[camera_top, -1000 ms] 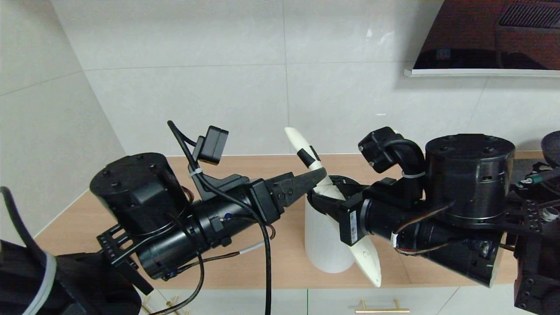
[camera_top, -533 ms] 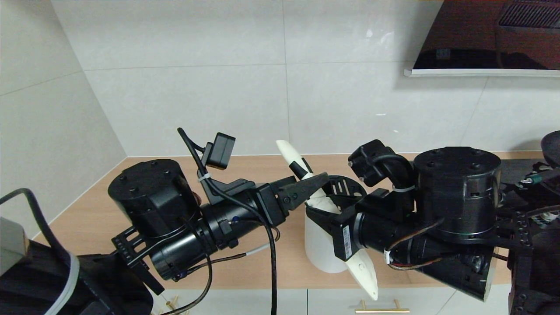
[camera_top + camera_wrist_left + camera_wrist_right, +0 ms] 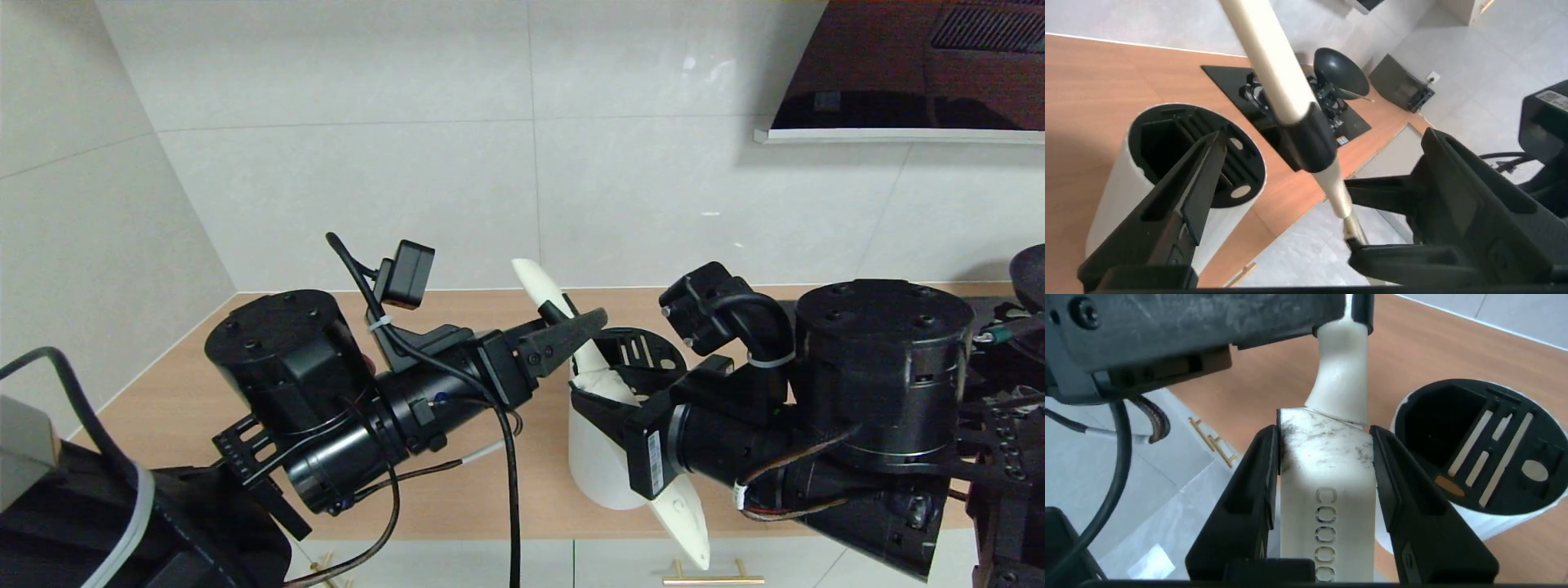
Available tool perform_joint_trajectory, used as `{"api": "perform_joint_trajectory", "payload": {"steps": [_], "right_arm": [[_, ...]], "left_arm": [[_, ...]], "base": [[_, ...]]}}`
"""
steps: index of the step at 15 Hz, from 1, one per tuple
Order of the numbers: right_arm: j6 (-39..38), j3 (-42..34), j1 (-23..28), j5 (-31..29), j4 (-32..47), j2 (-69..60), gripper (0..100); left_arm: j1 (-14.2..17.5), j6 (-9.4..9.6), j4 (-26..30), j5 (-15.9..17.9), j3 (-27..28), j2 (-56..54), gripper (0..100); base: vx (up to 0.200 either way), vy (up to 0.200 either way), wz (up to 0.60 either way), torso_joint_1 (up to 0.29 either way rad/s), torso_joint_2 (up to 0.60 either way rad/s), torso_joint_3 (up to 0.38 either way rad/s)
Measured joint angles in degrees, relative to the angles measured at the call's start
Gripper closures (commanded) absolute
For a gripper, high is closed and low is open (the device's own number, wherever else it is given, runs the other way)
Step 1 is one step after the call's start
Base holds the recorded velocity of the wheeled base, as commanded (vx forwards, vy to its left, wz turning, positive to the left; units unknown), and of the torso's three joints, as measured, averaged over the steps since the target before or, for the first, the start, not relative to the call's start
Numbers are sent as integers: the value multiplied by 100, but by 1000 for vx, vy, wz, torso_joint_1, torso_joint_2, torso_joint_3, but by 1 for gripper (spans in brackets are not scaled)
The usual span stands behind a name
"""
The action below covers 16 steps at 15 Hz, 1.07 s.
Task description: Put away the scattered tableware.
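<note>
Right end effector (image 3: 1327,498), gripping the spatula (image 3: 535,282), had nudged it leftward over the holder (image 3: 600,469). Left end effector (image 3: 1323,143) stayed wide around the handle, so the handover looked pending.

Bright, even indoor light washes the pale wall tiles (image 3: 343,163); the dark hood (image 3: 914,73) at far right carries soft reflections. Shadows on the table (image 3: 163,392) are faint. The spatula (image 3: 1327,498) is sharp up close, the background softer.
</note>
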State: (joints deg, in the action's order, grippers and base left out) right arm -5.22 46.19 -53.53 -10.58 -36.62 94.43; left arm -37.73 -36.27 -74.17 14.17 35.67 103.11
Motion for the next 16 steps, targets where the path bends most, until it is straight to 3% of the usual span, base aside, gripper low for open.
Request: {"api": "perform_joint_trajectory", "payload": {"steps": [1, 2, 16], "right_arm": [[2, -17, -13, 0, -2, -5, 100], [0, -22, -44, 2, 0, -9, 100], [-9, -49, -105, 0, -7, -11, 100]], "left_arm": [[2, 0, 0, -27, 11, 6, 0], [0, -2, 0, -29, 13, 9, 100], [-33, 0, 5, -18, 10, -27, 100]], "base": [[0, 0, 0, 0, 0, 0], [0, 0, 0, 0, 0, 0], [0, 0, 0, 0, 0, 0]]}}
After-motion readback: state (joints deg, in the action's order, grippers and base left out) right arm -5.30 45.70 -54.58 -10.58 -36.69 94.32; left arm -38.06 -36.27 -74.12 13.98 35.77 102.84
